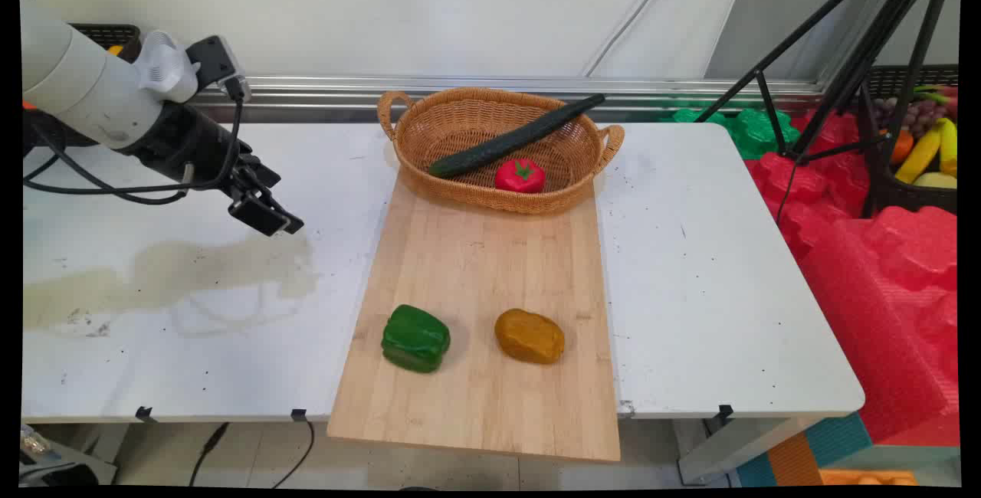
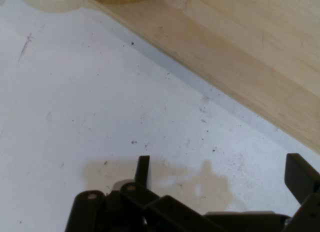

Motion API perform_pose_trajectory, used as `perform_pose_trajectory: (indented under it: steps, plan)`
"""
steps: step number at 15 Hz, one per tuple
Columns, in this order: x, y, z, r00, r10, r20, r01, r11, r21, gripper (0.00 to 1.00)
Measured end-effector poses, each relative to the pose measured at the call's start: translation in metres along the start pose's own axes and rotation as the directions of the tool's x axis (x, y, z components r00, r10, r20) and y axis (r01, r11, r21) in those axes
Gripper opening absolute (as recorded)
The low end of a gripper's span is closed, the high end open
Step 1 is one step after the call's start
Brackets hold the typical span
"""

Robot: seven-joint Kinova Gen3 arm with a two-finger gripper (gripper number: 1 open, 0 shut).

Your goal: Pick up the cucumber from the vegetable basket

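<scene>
Hovering at about nine o'clock over the white surface (image 1: 153, 314), left of the cutting board (image 1: 490, 268): the end effector (image 1: 264, 211), fingers spread wide and holding nothing, angled down toward three o'clock. In the hand view, one finger (image 2: 142, 169) rising at the bottom middle and the other at the right edge, with bare surface (image 2: 100, 92) showing between them and the board's long edge (image 2: 240, 57) running diagonally just beyond. Nothing being touched; nearest thing being that left edge of the board.

Lying at six o'clock on the board, side by side and a little apart: a green bell pepper (image 1: 415, 338) toward seven o'clock and a brownish-yellow potato (image 1: 529, 335) toward five o'clock, both flat on their sides, probably resting so because their rounded shapes settle that way. Sitting at twelve o'clock, overlapping the board's far end: a wicker basket (image 1: 418, 111) holding a red tomato (image 1: 520, 175) on its floor and a long cucumber (image 1: 513, 138) leaning across it, its tip poking over the far right rim, apparently too long to lie flat inside.

Standing at two o'clock beyond the surface: a black tripod (image 1: 843, 61), red foam and a crate of fruit, well apart from the arm. Nothing lying between the end effector and the board.
</scene>
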Motion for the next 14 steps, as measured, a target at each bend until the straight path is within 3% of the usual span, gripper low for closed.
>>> perform_pose_trajectory:
  steps: [8,14]
  plan:
    - [0.04,-0.005,0.0,0.999,-0.006,-0.033,0.008,0.998,0.062,1.0]
    - [0.102,-0.011,0.012,0.996,0.011,-0.087,-0.001,0.993,0.122,1.0]
